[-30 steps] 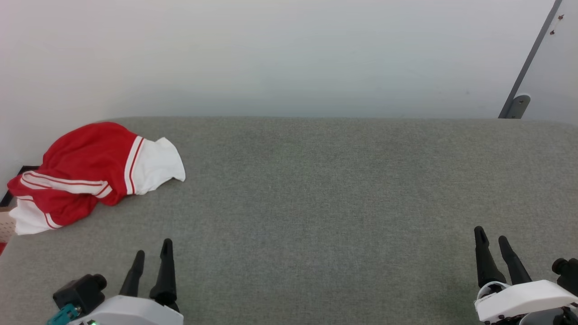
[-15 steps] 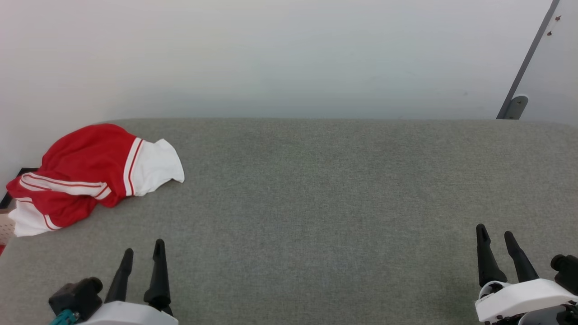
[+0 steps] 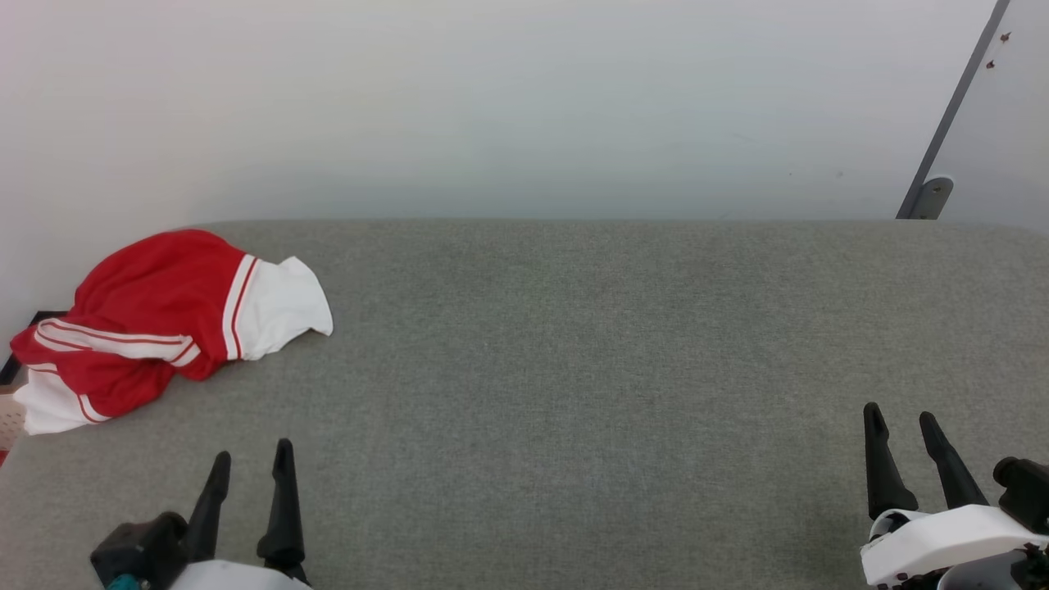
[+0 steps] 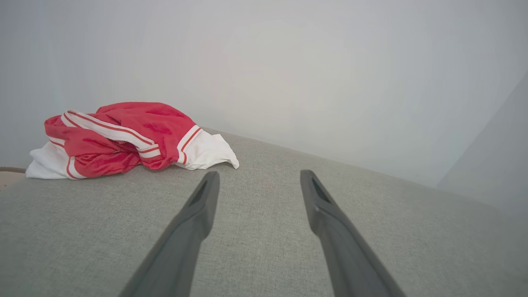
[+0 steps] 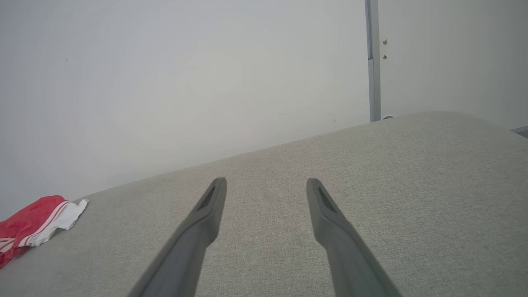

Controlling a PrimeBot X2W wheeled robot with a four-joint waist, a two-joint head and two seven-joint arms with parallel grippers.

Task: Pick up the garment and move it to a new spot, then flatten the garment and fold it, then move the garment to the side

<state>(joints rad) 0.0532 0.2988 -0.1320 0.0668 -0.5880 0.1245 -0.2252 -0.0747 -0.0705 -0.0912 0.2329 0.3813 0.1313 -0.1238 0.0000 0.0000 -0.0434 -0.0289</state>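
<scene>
While the garment (image 3: 156, 319) lies crumpled at the grey surface's (image 3: 574, 369) far-left corner, your grippers hang empty.
Head view: you see the left gripper (image 3: 252, 451) and right gripper (image 3: 899, 412) spread wide, well apart from it. Left wrist view: the garment sits ahead-left of the fingers, untouched. Right wrist view: it lies far left.

Wide open grey surface (image 3: 574, 369); crumpled garment (image 3: 147, 328) at its far-left corner.

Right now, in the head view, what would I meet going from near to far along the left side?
left hand → grey fabric surface → red and white shirt → white wall
</scene>
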